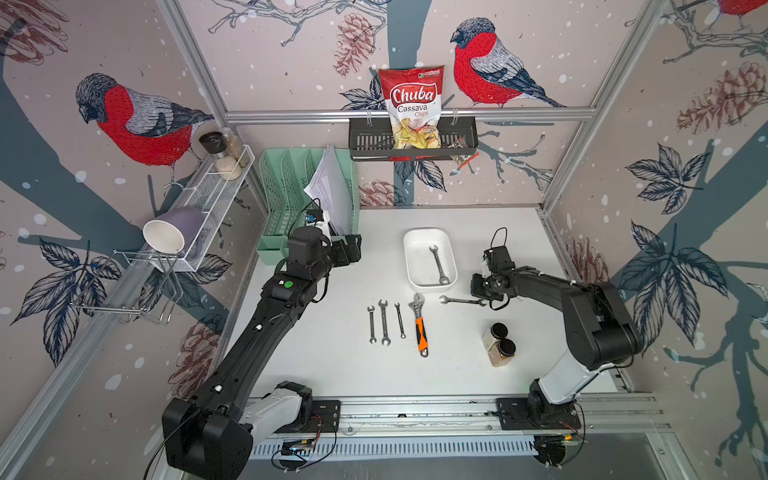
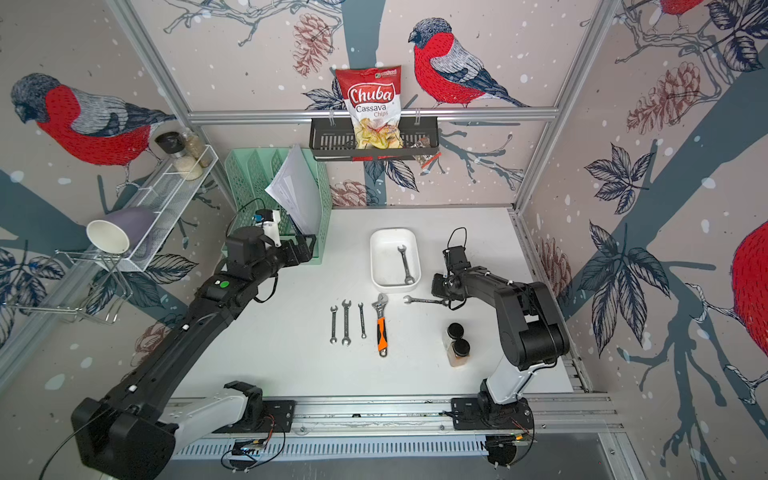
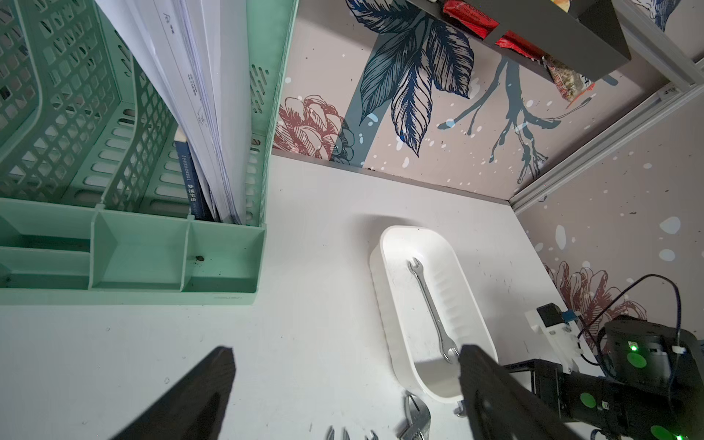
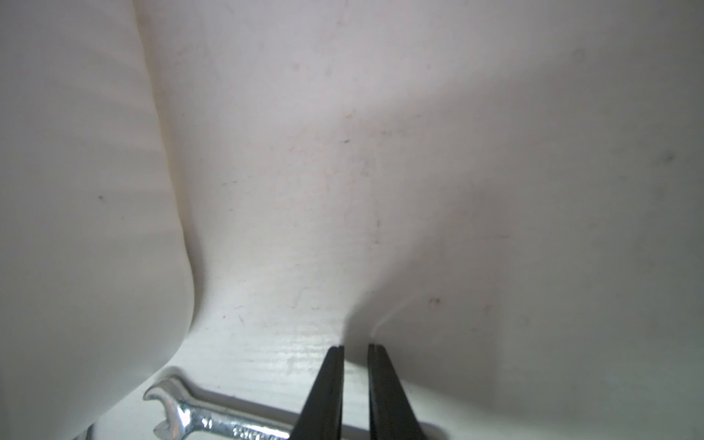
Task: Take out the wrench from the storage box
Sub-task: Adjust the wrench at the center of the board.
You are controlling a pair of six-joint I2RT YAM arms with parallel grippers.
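The slim silver open-ended steel wrench [image 1: 438,264] lies flat inside the shallow white plastic storage box [image 1: 420,249], long axis along the box's length, its near end by the near right corner. The right gripper [image 4: 355,347] sits just outside that corner, jaws narrow with a thin slit; whether they pinch the 2nd silver wrench [image 1: 461,300] lying outside the box I cannot tell. The left gripper [image 3: 345,347], spread wide, is well apart, so of the 2 arms the right looks nearer, target to its left and slightly beyond
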